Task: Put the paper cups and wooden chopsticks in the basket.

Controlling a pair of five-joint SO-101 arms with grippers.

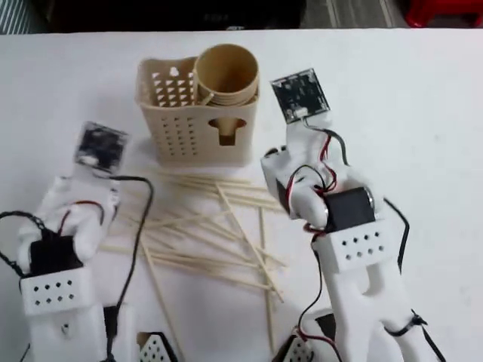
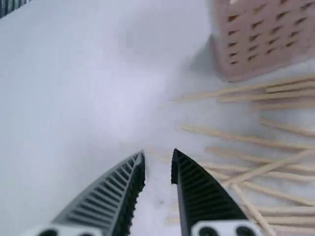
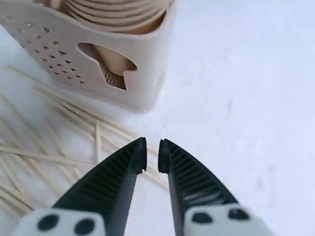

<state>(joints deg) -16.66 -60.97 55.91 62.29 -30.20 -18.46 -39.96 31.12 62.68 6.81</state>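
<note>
Left gripper (image 2: 158, 155), jaws slightly apart and empty, hangs beside scattered chopsticks (image 2: 246, 140). Right gripper (image 3: 152, 143), narrowly parted and empty, faces the one basket (image 3: 147, 73). From above, one upright stack of nested cups (image 1: 226, 72) stands inside it. Roughly twenty chopsticks lie on the table (image 1: 423, 113) before it, mostly crosswise.

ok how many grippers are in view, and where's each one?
2. The left gripper is over bare table beside the scattered chopsticks. The right gripper is over the edge of the chopsticks, close to the basket. Both are empty, jaws slightly apart.

arms (image 1: 361, 249): white shells, hole-dotted | servos (image 1: 349, 210): black | cables (image 1: 143, 226): red, black | fingers (image 2: 197, 196): black, ribbed
</note>
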